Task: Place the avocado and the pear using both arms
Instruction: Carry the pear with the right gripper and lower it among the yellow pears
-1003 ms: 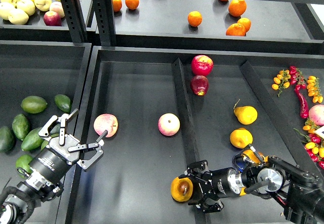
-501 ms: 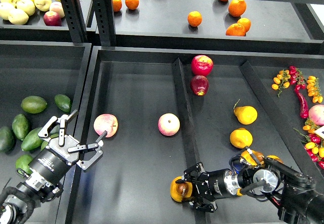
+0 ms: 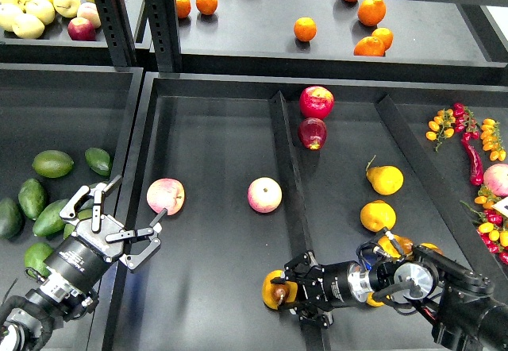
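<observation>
My right gripper (image 3: 290, 290) is shut on the pear (image 3: 275, 289), golden with a dark brown patch. It holds the pear low at the front, just left of the divider (image 3: 287, 184) between the two middle bins. My left gripper (image 3: 117, 220) is open and empty, over the wall between the left bin and the middle bin. Several green avocados lie in the left bin. The darkest ones are at its left edge (image 3: 8, 217) and further back (image 3: 99, 160). I cannot tell which one is the task's avocado.
Two pink-red apples (image 3: 166, 196) (image 3: 264, 194) lie in the middle bin. Two red apples (image 3: 317, 102) and several yellow pears (image 3: 385, 179) lie right of the divider. Chillies and small tomatoes (image 3: 475, 156) are at the far right, and oranges (image 3: 305, 28) are on the back shelf.
My right gripper has carried the pear slightly leftward, just left of the divider. My left gripper has sunk slightly and stays open.
</observation>
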You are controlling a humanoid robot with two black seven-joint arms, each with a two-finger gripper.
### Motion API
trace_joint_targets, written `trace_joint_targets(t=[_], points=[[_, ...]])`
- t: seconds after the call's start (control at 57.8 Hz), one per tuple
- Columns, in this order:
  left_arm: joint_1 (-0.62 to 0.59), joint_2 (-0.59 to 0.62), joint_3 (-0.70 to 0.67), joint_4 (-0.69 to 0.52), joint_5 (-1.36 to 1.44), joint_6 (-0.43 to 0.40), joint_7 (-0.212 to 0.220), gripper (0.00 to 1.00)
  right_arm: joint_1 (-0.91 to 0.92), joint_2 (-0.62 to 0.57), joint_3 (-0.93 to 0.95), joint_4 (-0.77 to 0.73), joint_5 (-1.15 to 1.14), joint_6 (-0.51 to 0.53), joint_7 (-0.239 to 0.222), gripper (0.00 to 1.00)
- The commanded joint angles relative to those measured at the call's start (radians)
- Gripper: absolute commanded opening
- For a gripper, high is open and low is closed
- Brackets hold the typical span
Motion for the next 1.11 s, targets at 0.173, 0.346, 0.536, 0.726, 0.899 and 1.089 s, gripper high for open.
trace_joint_targets(t=[0.173,0.346,0.536,0.726,0.899,1.089], points=[[0.002,0.000,0.001,0.001,0.001,0.000,0.000,0.99,0.032,-0.071,0.111,0.087,0.046,0.001,0.000,0.24],[0.002,0.000,0.004,0.002,0.001,0.000,0.000,0.99,0.029,-0.180,0.109,0.119,0.074,0.001,0.000,0.24],[0.002,0.000,0.006,0.004,0.001,0.000,0.000,0.99,-0.009,-0.246,0.109,0.142,0.075,0.001,0.000,0.24],[0.002,0.000,0.010,0.004,0.001,0.000,0.000,0.99,-0.054,-0.278,0.109,0.153,0.072,0.001,0.000,0.24],[0.002,0.000,0.009,0.004,0.001,0.000,0.000,0.99,-0.081,-0.292,0.103,0.153,0.069,0.001,0.000,0.25],[0.002,0.000,0.009,0.004,0.001,0.000,0.000,0.99,-0.110,-0.298,0.098,0.148,0.058,0.001,0.000,0.26]])
